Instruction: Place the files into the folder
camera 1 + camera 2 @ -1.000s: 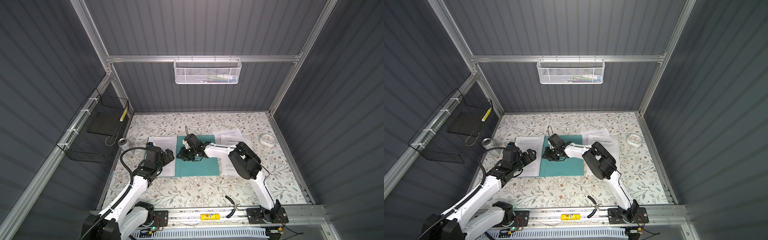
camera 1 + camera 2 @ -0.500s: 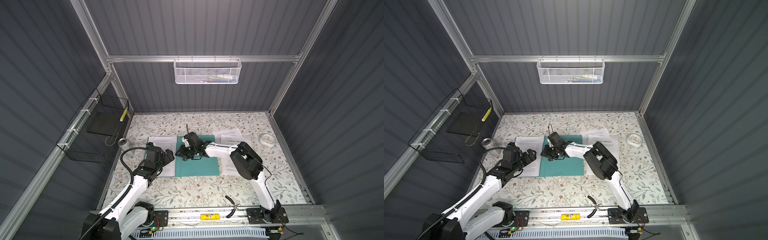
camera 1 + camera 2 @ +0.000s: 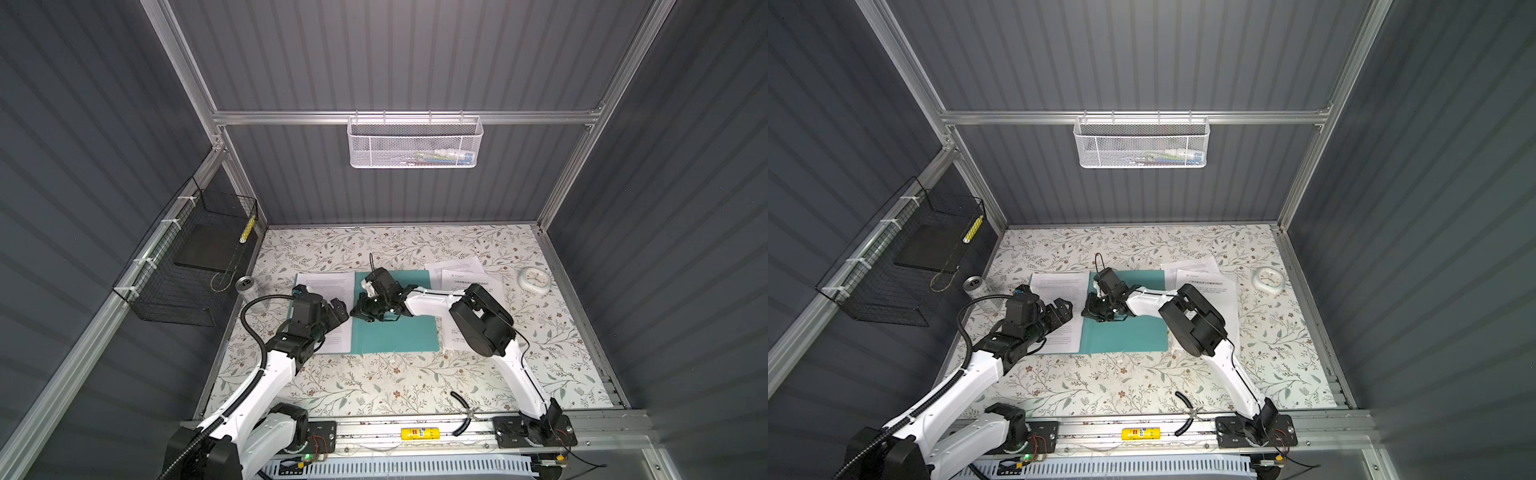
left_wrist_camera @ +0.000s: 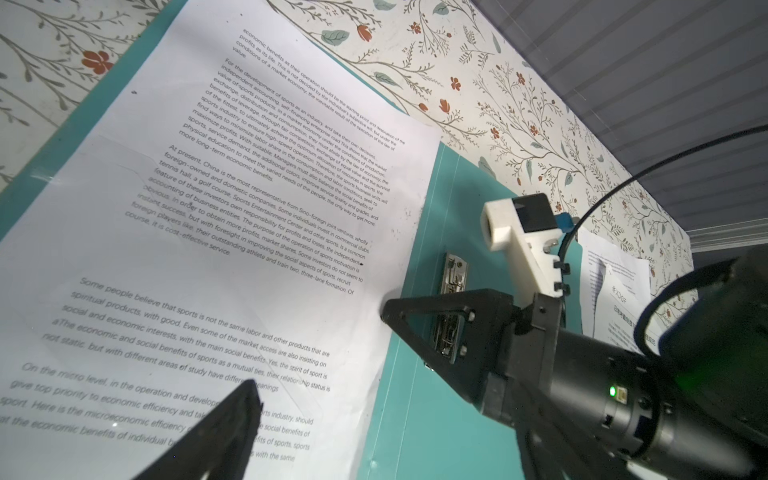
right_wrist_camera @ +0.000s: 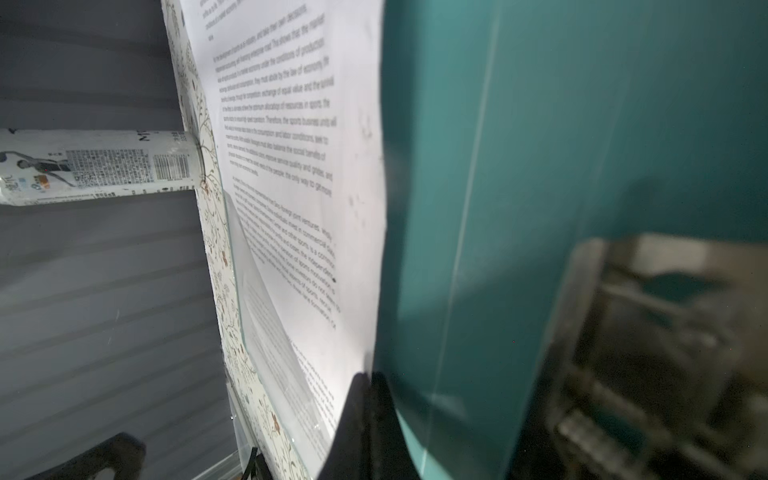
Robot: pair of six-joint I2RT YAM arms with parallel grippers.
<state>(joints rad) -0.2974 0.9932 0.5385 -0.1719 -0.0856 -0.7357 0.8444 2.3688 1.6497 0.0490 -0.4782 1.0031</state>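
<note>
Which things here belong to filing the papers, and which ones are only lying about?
For the job: teal folder, printed sheet on its left flap, loose printed sheets beside it.
Lying about: drink can, white clock, black wire basket, white mesh basket.

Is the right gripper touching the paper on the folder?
Touching. Left wrist view: the right gripper, jaws shut, meets the white printed paper sheet at its edge.

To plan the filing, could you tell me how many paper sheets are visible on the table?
3: the left sheet lies on the open folder's left half; right of the folder, the top sheet overlaps the angled sheet. More may be hidden beneath.
</note>
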